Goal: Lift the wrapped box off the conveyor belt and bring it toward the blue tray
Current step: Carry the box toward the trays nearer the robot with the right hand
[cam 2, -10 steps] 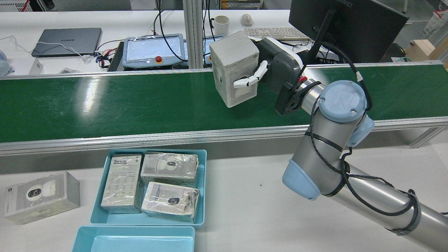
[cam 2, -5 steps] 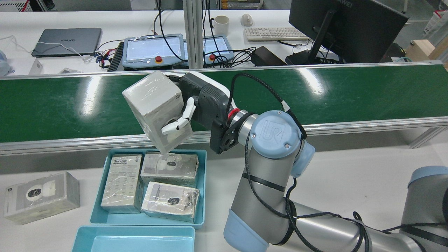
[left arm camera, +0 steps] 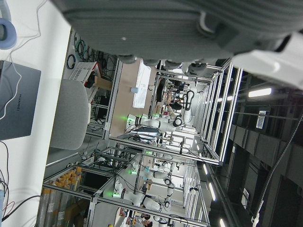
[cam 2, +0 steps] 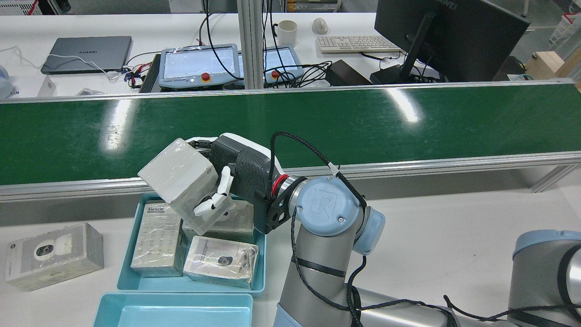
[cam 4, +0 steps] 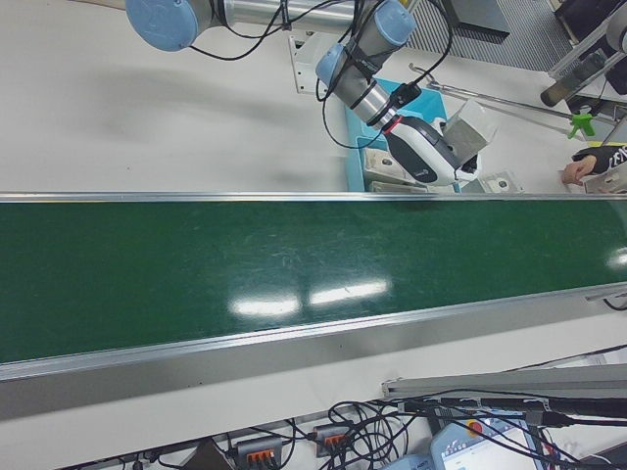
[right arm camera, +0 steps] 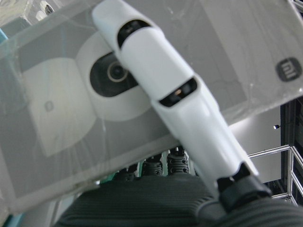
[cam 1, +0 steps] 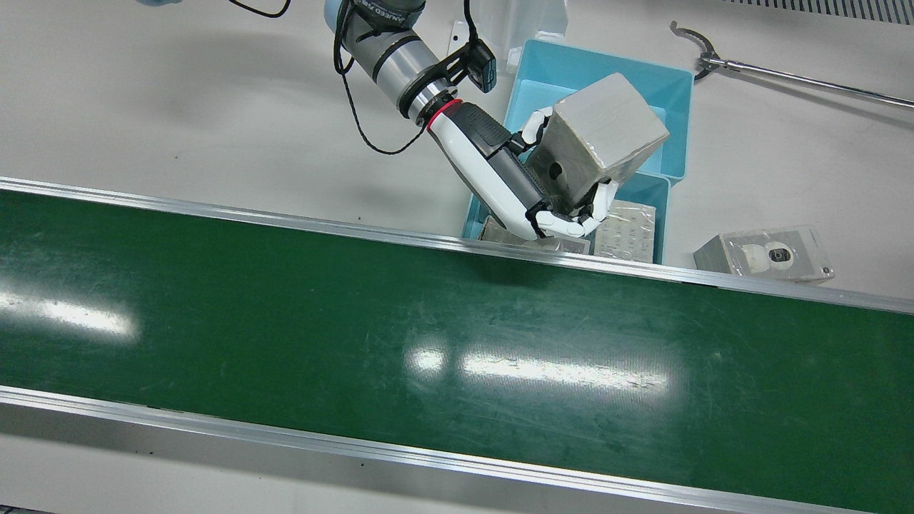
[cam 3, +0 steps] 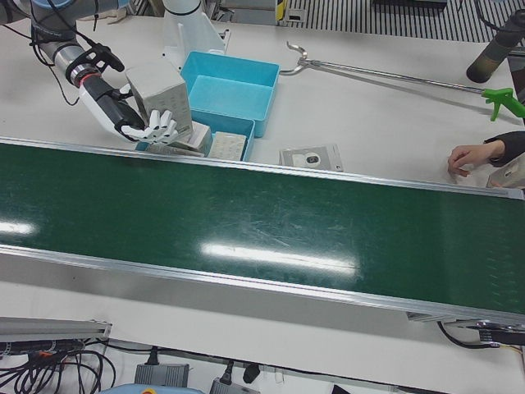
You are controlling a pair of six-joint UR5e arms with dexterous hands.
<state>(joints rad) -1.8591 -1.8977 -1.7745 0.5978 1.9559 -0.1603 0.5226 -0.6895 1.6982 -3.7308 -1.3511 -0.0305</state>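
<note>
Since the earlier rear-view frames, the right hand [cam 2: 227, 181] has carried the wrapped box [cam 2: 181, 181] off the green conveyor belt [cam 2: 408, 122] and down toward the robot's side, so the box now hangs tilted over the blue tray [cam 2: 125, 268]. Its white fingers [cam 2: 209, 204] are curled around the box's sides, holding it clear of the belt, with its lower corner just above the packages lying in the tray. In the front view the same hand [cam 1: 514, 178] grips the box [cam 1: 603, 135] over the tray [cam 1: 671, 153], near the belt's [cam 1: 285, 321] metal edge. A second blue tray [cam 2: 172, 311] sits just beside the first, toward the robot. Another wrapped package [cam 2: 52, 254] lies on the tabletop [cam 2: 431, 236] beside the tray. Only part of the left hand's own body shows in its camera, so the state of its fingers cannot be told.
</note>
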